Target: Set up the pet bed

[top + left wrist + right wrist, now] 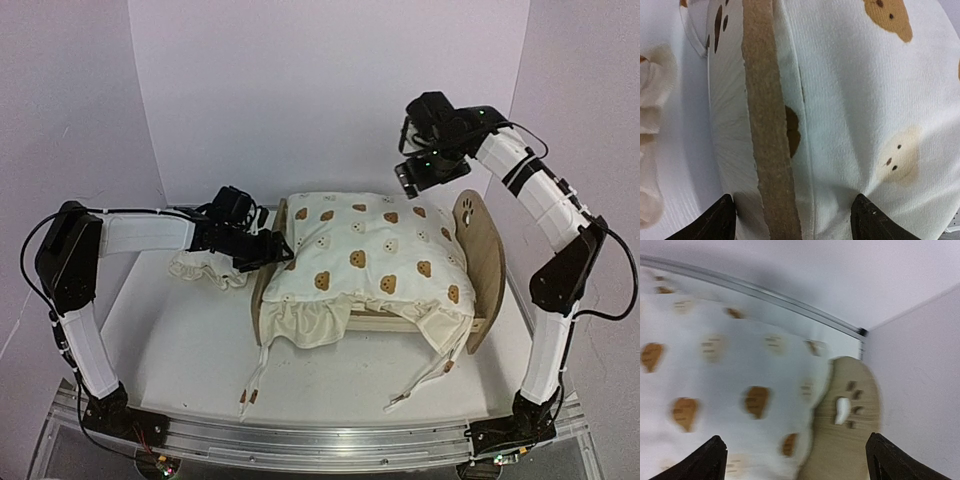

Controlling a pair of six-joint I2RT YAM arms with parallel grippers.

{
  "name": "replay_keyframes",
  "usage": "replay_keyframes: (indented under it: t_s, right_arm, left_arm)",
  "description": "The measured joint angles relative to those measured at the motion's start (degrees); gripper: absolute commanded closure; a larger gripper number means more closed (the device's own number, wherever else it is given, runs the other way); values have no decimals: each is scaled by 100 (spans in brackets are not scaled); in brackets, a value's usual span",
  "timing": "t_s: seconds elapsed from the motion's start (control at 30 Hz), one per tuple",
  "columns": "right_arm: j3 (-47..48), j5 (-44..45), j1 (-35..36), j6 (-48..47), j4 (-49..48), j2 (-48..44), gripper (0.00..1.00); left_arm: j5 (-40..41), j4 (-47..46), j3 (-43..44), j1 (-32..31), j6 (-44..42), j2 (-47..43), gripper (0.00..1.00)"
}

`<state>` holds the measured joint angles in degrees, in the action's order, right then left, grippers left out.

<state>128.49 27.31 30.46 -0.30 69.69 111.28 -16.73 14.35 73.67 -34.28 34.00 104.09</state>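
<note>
Cushion (365, 250) on bed (485, 260), centre frame. Left gripper (268, 248) jaws wide, empty; right gripper (420, 178) upper right, jaws wide too. Next, probably: grab pillow (200, 270), centre left.

Soft, even light fills the top view, which is sharp; faint shadows lie on the white table (170, 340) beneath the cream bear-print ruffled cushion (365, 250). The right wrist view is motion-blurred, smearing the light-wood rounded headboard with paw-print cutout (845, 440). The left wrist view is bright, its rough light-brown wooden board edge (767, 125) crisp, the left margin washed out.
</note>
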Motion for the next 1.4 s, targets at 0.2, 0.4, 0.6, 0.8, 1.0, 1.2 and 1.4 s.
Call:
replay_keyframes:
  t_s: [0.2, 0.4, 0.6, 0.8, 1.0, 1.2, 1.4]
  right_arm:
    - [-2011, -1875, 1458, 660, -953, -861, 15]
    - [-5169, -3853, 1738, 1611, -2861, -2188, 23]
    - [-6439, -4197, 2898, 2459, -4605, -2199, 17]
    - [-6874, -3622, 3530, 3364, -5836, -1939, 23]
    - [-6878, -2170, 3814, 4328, -6223, -1504, 44]
    - [-6782, -1478, 3871, 4850, -6245, -1021, 55]
    - [-6599, -1401, 3871, 4975, -6266, -686, 99]
  left_arm:
    - [-205, -538, -195, -470, 450, 22, 24]
    - [-433, -968, 79, -525, 509, 476, 17]
    - [-444, -1202, -68, -269, 319, 389, 8]
    - [-44, -1010, -1078, -153, 13, -999, 6]
    - [146, -994, -1878, -177, 39, -2555, 6]
    - [289, -964, -2450, -216, 59, -3287, 5]
    - [352, -839, -2538, -232, 57, -3685, 5]
